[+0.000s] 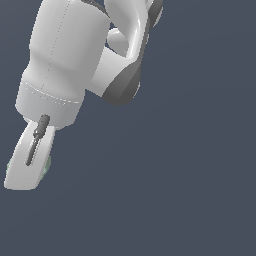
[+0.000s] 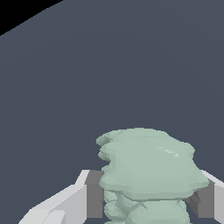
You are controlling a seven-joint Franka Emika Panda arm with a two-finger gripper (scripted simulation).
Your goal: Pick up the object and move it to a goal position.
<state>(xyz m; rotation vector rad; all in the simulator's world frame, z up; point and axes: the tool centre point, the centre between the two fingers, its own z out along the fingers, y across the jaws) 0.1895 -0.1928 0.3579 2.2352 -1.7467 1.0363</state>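
The object point(image 2: 148, 168) is a pale mint-green lump with ridged, stacked sides. In the wrist view it fills the space between my two fingers, whose dark pads point(image 2: 94, 197) press against both its sides. In the exterior view my white gripper point(image 1: 25, 175) hangs at the lower left and hides nearly all of the object; only thin green slivers point(image 1: 48, 167) peek past the finger edges. The gripper is shut on the object.
A plain dark blue-grey surface point(image 1: 175, 190) spreads all around. The white arm links point(image 1: 75, 55) fill the upper left of the exterior view. A black strip point(image 2: 17, 13) marks the surface's far edge in the wrist view.
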